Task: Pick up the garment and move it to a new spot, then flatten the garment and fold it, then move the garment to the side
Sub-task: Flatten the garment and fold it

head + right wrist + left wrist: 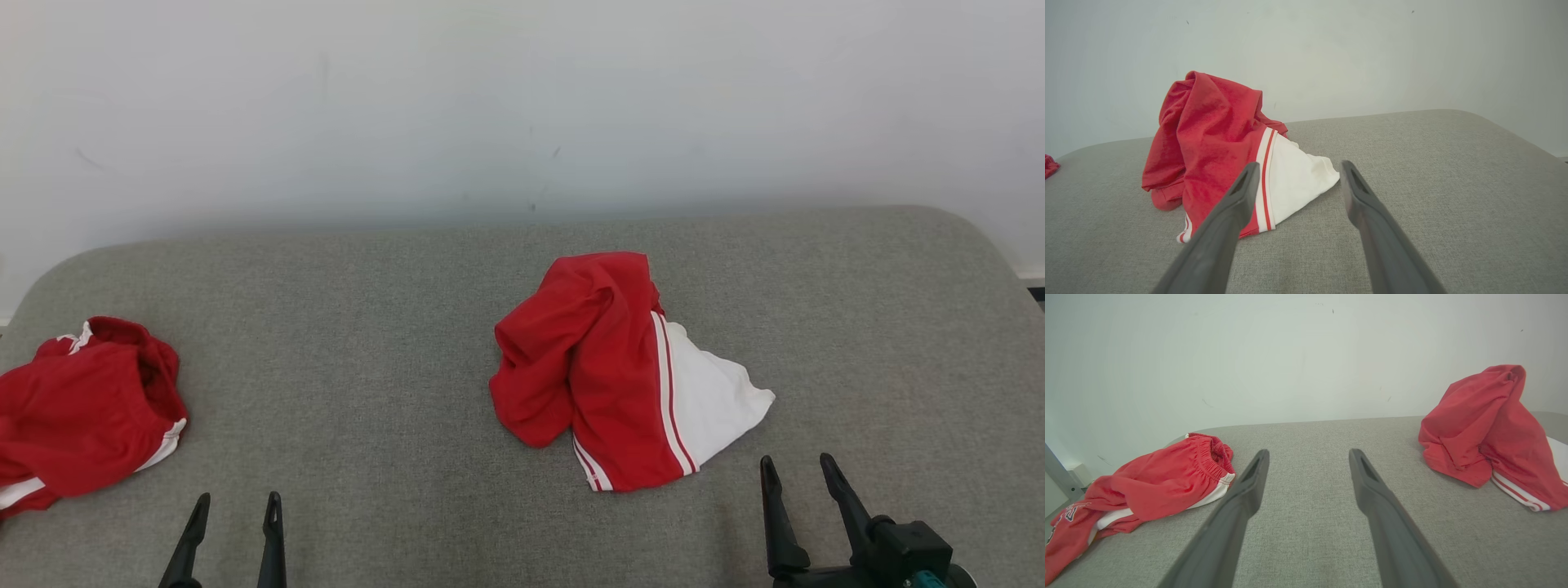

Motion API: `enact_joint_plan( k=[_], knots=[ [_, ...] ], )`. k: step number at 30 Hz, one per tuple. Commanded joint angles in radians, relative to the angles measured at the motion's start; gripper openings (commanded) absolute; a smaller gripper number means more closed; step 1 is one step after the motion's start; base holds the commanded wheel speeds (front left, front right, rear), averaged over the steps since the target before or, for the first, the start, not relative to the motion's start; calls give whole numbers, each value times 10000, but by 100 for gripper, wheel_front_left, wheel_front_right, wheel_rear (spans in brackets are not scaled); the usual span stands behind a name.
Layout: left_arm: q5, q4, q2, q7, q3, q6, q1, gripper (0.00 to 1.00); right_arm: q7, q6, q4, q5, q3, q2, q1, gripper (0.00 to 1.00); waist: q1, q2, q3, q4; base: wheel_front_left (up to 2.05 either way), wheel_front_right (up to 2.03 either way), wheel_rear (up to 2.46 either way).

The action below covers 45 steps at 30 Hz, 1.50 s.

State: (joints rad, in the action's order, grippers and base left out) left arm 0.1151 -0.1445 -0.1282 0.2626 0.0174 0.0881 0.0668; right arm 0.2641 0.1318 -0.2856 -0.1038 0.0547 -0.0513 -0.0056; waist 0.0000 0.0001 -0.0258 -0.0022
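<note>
Head view: pale wall (522, 98) at back, grey fabric-covered desk (367, 327) below it, near edge cut off by frame. Red-and-white garment (604, 376) lay crumpled right of desk centre, white panel toward the right tool, striped hem nearest; its type was hard to make out. Second red garment (82, 416) sat bunched at the far left, cut off by frame edge; in left wrist view its print was partly hidden, unreadable. Right tool (796, 459) was near the garment's white corner, not touching, fingers spread wide, empty. Left tool (237, 496) was over bare desk, fingers apart, empty, body cut off.
</note>
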Motion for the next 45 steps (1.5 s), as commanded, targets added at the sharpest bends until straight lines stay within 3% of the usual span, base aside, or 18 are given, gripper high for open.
enact_joint_plan(
  k=[1, 45],
  knots=[
    [-57, 21, 44, 34, 48, 37, 128, 100, 5, -22, -19, 33, 11, 21, -8, 100, 0, -1, -2, -4, 0, 0, 0],
    [-317, -191, 286, 34, 430, 238, 56, 100, 5, -22, -144, 76, -45, 20, -55, 100, 0, -1, -38, -7, 0, 0, 0]
  ],
)
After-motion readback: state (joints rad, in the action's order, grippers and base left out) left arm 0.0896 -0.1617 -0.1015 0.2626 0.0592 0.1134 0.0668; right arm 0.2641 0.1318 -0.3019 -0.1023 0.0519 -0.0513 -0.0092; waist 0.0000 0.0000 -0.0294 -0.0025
